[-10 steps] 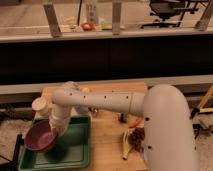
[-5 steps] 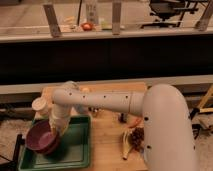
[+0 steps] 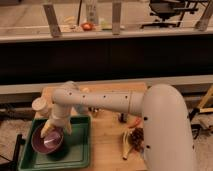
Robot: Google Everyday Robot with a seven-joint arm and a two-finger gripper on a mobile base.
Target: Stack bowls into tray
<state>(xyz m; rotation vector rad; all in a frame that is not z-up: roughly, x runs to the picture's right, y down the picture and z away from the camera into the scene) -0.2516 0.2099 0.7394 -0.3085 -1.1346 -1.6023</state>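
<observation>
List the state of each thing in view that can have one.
claw: open, just above the bowl, inside the tray.
purple bowl: upright, sitting in the tray's left half.
green tray: flat on the wooden table, holding one bowl.

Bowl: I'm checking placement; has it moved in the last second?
Yes: the bowl shifted slightly right, away from the tray's left rim; the gripper hangs over its far edge.
</observation>
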